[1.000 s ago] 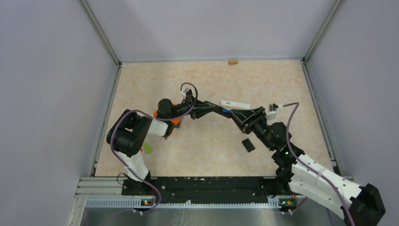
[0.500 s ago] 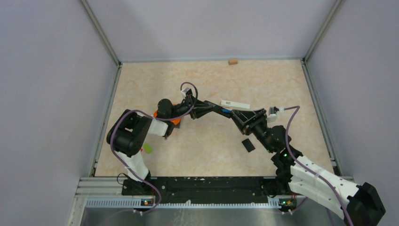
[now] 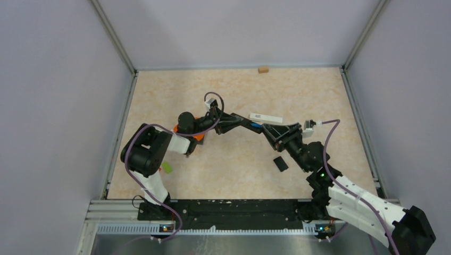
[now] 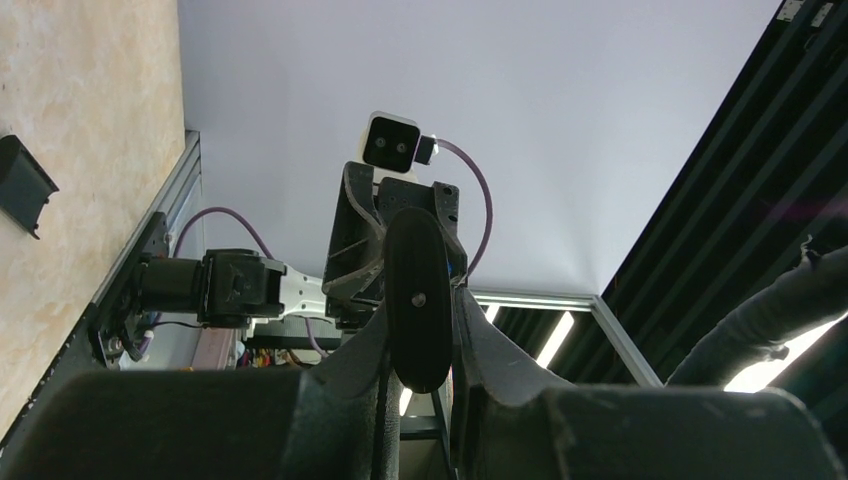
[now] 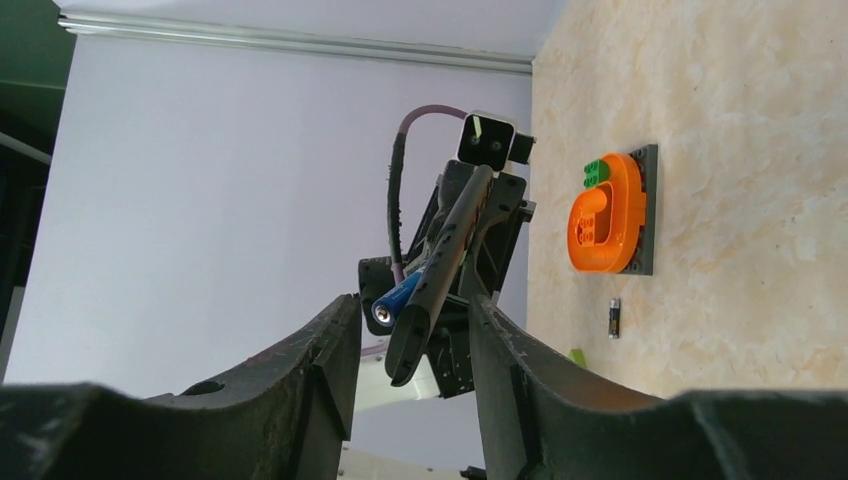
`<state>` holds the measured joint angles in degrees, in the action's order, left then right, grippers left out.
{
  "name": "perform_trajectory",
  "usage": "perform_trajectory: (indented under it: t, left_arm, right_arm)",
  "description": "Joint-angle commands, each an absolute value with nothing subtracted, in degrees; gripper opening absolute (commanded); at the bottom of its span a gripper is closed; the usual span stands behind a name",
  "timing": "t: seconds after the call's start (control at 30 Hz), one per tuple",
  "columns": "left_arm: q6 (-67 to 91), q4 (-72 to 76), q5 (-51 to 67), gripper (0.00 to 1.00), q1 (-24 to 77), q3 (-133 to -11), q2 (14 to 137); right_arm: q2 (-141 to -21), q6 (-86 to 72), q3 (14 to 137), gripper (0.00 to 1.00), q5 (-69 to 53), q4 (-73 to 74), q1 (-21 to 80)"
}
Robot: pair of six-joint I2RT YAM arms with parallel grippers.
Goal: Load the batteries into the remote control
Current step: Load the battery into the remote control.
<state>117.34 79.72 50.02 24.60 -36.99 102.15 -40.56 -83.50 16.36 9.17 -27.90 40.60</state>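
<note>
My left gripper is shut on a slim black remote control, held above the table and pointing right. A blue battery lies against the remote's free end. My right gripper faces that end, open, with its fingers on either side of the remote tip and the blue battery; a gap shows on both sides. Another dark battery lies on the table.
A white remote-like bar lies just behind the grippers. A black battery cover lies on the table near my right arm. An orange block on a grey plate, a green block and a wooden block are also there.
My right gripper's jaws have narrowed a little around the remote's end. The left arm and the remote have stayed put.
</note>
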Motion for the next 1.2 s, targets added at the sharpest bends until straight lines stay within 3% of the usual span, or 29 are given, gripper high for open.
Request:
perform_trajectory:
  t: [0.0,0.8,0.83,0.87,1.0,1.17]
  left_arm:
    - [117.9,85.0,49.9,0.00,25.2,-37.5,100.2]
    - [118.7,87.7,50.2,0.00,26.1,-38.6,98.6]
    - [118.7,87.9,50.2,0.00,26.2,-38.7,92.3]
    - [118.6,87.9,50.1,0.00,26.2,-38.7,97.6]
    - [117.5,87.0,50.2,0.00,26.2,-39.0,97.9]
    - [109.3,77.8,51.3,0.00,26.0,-39.3,95.6]
  right_arm:
    - [-40.8,-82.2,16.5,0.44,9.2,-30.8,39.8]
    - [-45.3,-82.1,17.4,0.23,7.4,-30.7,39.4]
    - [-45.3,-82.0,17.7,0.23,7.5,-30.2,39.4]
    - [-45.4,-81.5,17.9,0.23,7.5,-29.5,39.4]
    - [-46.4,-77.3,20.9,0.26,6.8,-25.2,39.4]
    - [-46.7,-69.6,27.0,0.41,6.7,-14.4,39.4]
